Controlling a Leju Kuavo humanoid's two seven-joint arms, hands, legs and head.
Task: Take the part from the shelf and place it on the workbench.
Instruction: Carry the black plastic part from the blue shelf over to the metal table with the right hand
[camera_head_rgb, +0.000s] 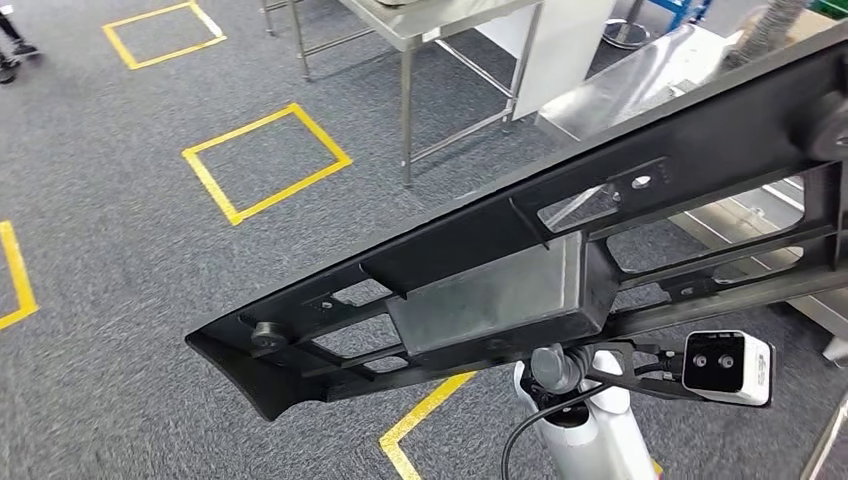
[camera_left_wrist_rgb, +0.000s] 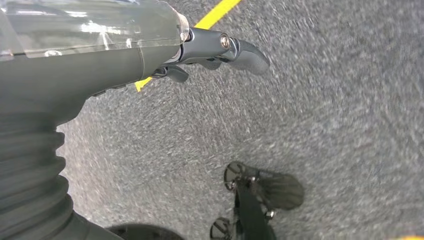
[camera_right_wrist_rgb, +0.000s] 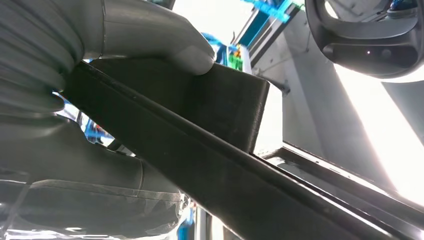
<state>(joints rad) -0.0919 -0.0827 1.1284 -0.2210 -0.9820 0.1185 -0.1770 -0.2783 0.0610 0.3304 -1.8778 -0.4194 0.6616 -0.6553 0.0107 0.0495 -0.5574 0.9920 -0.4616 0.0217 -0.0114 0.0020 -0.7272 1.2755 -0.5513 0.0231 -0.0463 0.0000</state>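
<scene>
Gripping the long black part (camera_right_wrist_rgb: 220, 165) from beneath, the right robot hand (camera_right_wrist_rgb: 125, 45) is pressing its thick grey thumb (camera_right_wrist_rgb: 165, 42) down over the boxy block at the part's middle, while the rest of that robot hand is sitting under the long bar; its other fingers are hidden, so how they are lying cannot be told. Holding at the block looks like a way of keeping such a long piece balanced, and in the head view the part (camera_head_rgb: 520, 270) is spanning the picture on a slant, raised above the grey carpet floor (camera_head_rgb: 120, 250) with its yellow taped squares (camera_head_rgb: 265, 160), touching nothing else that can be seen. The left robot hand (camera_left_wrist_rgb: 210, 55) is hanging over the floor, carrying nothing, its fingers curved but apart. A steel table (camera_head_rgb: 430, 25) is standing ahead, and a long shiny surface (camera_head_rgb: 640, 85) is running behind the part's raised end; which of them is the goal cannot be told. Judging from this, the part is off the shelf and is being carried, with the setting down not yet done
</scene>
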